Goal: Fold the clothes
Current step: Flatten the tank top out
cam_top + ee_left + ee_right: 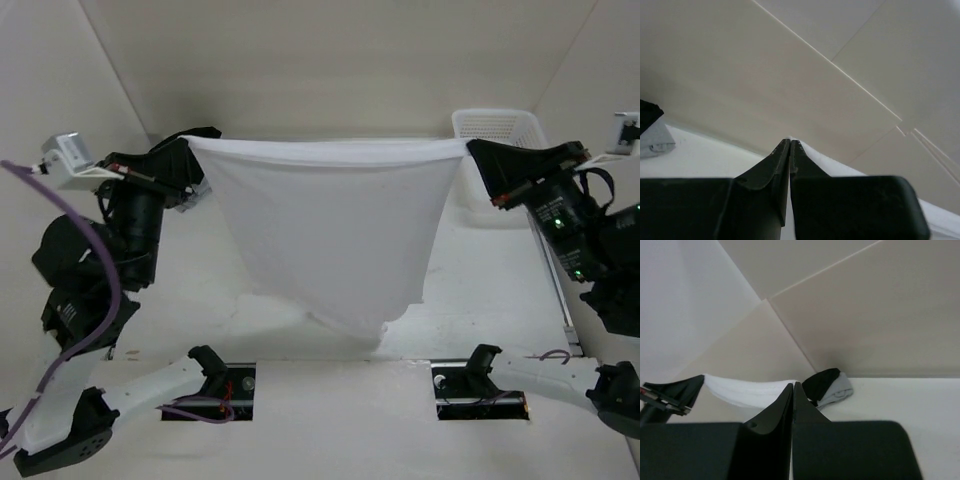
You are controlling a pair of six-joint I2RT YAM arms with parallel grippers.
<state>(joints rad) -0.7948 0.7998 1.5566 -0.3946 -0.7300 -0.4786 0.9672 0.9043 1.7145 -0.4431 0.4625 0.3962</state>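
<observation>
The clothes, a plain white T-shirt (330, 220), hang in the air, stretched wide between my two grippers. The top edge runs nearly straight and the lower part narrows to a drooping tip (365, 330) just above or on the table. My left gripper (190, 148) is shut on the left top corner; in the left wrist view its jaws (790, 141) pinch white fabric (840, 167). My right gripper (470, 150) is shut on the right top corner; in the right wrist view the shirt's edge (745, 390) runs left from the shut jaws (793, 385).
A white plastic basket (495, 125) stands at the back right, behind the right gripper. A black and grey garment bundle (830, 385) lies on the table by the back wall, also in the left wrist view as the same bundle (650, 132). White walls close in the back and sides.
</observation>
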